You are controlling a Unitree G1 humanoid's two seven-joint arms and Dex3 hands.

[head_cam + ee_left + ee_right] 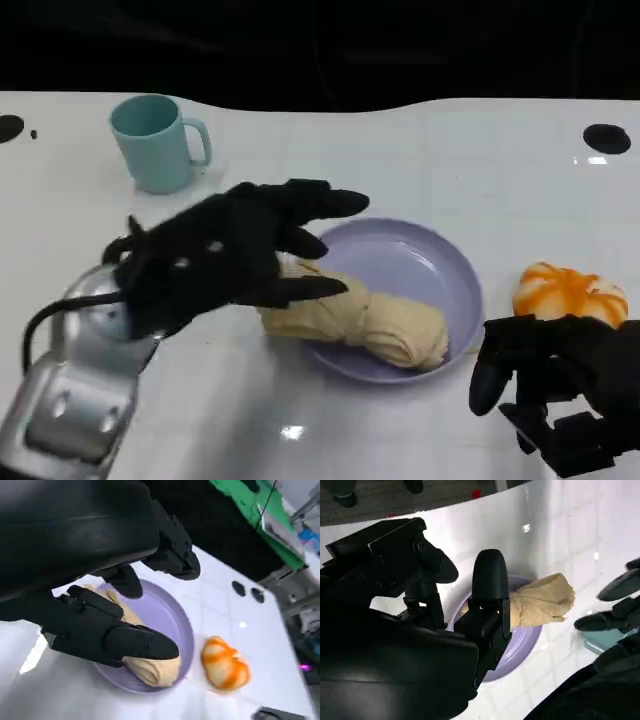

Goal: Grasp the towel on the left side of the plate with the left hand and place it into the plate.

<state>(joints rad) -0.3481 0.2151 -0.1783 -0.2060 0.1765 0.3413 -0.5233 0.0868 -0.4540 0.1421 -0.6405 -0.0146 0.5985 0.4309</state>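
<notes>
1. The plate [440, 262], a pale purple shallow dish, sits at the centre of the head view; the towel [360, 318], a cream twisted roll, lies across its lower left part, one end hanging over the plate's left rim onto the worktop [400, 140]
2. The left robot hand [235, 258] is just left of the plate, fingers spread and reaching right above the towel's left end; it grips nothing. In the left wrist view one finger lies close to the towel [150, 667]; whether it touches I cannot tell
3. The right robot hand [560, 385] is at the lower right of the frame, fingers loosely curled with nothing in them; open or closed I cannot tell
4. A light blue mug [158, 142] stands upright at the upper left, handle to the right
5. An orange and white soft thing [572, 290] lies right of the plate, apart from it
6. The worktop is white and glossy with faint grid lines and a black spot [606, 138] at the upper right; beyond its far edge the room is dark
</notes>
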